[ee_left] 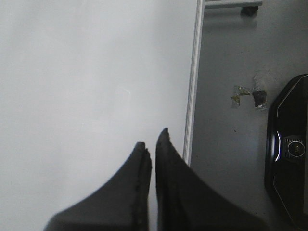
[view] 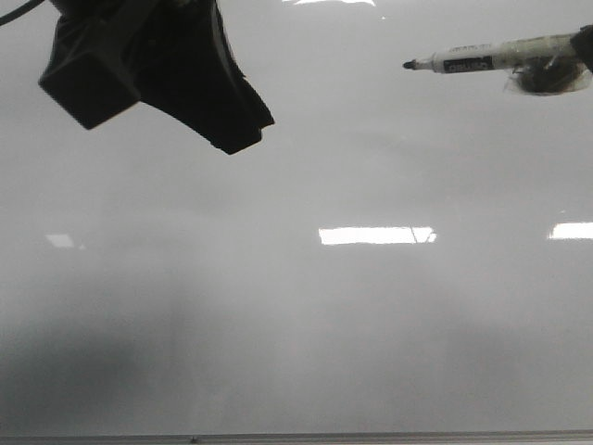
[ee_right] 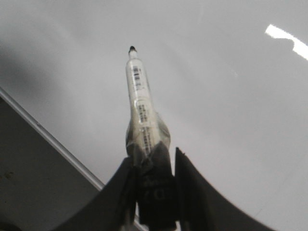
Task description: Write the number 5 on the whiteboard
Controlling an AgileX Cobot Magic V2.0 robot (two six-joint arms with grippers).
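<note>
Since the whiteboard (view: 296,324) carries no stroke, you are still at the approach; no number 5 exists yet. Your left gripper (ee_left: 153,144) hangs idle near the board's edge strip, jaws nearly together, empty. Your right gripper (ee_right: 153,187) clamps the marker (ee_right: 141,108), uncapped tip off the surface; next, lower it to touch.

Grey floor (ee_left: 226,144), black device (ee_left: 288,149), taped marks (ee_left: 248,96)
</note>
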